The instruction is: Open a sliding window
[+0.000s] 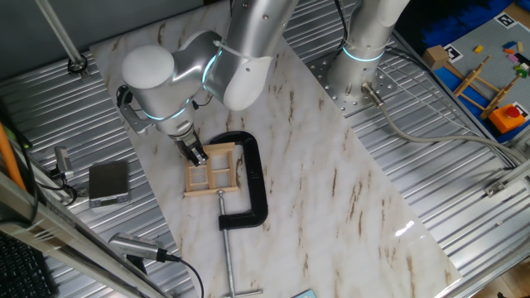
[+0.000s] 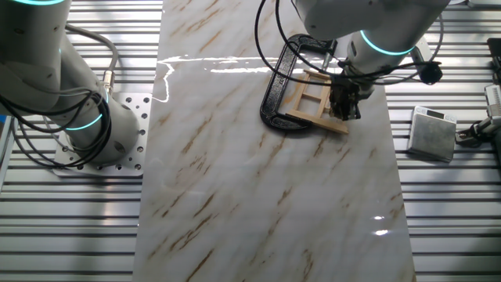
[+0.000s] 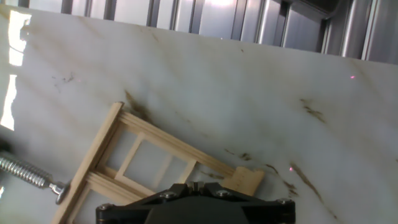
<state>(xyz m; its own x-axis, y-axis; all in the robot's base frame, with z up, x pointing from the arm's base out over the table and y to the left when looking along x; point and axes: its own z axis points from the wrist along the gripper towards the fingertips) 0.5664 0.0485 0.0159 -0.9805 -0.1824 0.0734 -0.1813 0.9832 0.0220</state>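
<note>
My jaws (image 1: 196, 156) are down on the sliding window (image 1: 212, 170), and the opening looks barely begun

From the fixed views I am touching the window's frame at its left side, but whether my jaws are clenched on a bar or only pressed against it I cannot tell, and the hand view hides the tips under my own black housing. The window lies flat near the middle of the tabletop (image 1: 331, 207), pinned by the black C-clamp (image 1: 252, 186) along its right side, its steel screw (image 3: 28, 172) bearing on the frame. I judge the slide itself is what remains. The frame is pale, slender bare wood with crossbars; the clamp is thick, smooth and curved; the tabletop is glossy veined marble
</note>
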